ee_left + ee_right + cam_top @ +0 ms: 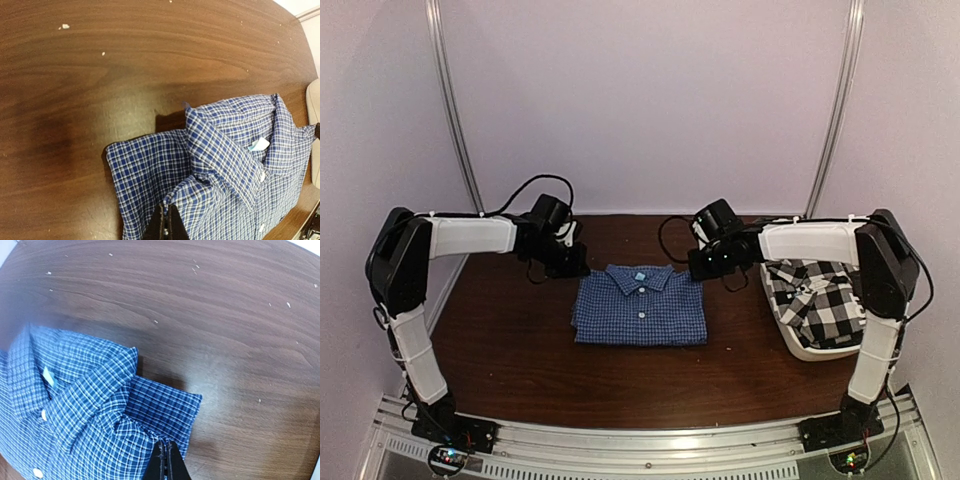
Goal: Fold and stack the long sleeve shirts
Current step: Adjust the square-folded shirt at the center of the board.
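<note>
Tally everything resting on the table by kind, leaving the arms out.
Shirts: 2, the blue gingham shirt and the black-and-white checked shirt
Tubs: 1, the white tub
Total: 3

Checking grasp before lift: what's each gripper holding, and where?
Both pinch the blue shirt: left gripper at one shoulder edge, right gripper at the other.
</note>
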Robot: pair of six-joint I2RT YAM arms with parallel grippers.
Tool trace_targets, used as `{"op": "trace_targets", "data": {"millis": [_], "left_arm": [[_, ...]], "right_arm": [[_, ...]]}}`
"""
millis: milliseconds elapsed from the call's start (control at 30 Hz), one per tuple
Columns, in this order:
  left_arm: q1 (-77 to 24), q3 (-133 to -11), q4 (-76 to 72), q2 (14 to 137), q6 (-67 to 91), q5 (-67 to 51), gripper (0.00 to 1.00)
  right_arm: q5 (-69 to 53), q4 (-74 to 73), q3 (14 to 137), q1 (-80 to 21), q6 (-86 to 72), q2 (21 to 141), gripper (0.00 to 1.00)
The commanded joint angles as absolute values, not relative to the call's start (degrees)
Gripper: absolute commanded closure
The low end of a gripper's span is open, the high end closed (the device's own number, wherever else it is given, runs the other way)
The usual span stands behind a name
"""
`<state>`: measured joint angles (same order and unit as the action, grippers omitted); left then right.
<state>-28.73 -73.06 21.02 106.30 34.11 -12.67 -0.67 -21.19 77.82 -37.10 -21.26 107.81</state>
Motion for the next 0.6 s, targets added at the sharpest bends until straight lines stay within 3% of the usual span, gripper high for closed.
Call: {"op": "trace_targets", "data": {"millis": [0, 100, 233, 433, 567], "left_arm": [[-28.56, -77.49, 19.12, 111.6, 32.36, -12.25, 1.0], [-27.69, -79.82, 19.19, 115.68, 32.26, -12.33, 1.0], [-26.83, -80.88, 19.43, 118.78, 32.84, -12.77, 1.0], [-25.25, -79.93, 20.01, 116.35, 33.0, -10.83, 0.67], [-23.95, -76.54, 20.19, 110.75, 32.95, -10.77, 0.53]], "right_arm": [[0.94, -19.99, 75.85, -35.14, -22.06, 109.31, 1.0], [0.63, -19.52, 76.06, -34.31, -21.97, 111.84, 0.98], [0.18, -19.25, 76.95, -33.22, -21.02, 114.14, 0.85], [2.88, -23.2, 78.93, -33.73, -20.06, 111.41, 0.66], [5.83, -24.99, 78.91, -35.72, -19.89, 107.01, 0.58]]}}
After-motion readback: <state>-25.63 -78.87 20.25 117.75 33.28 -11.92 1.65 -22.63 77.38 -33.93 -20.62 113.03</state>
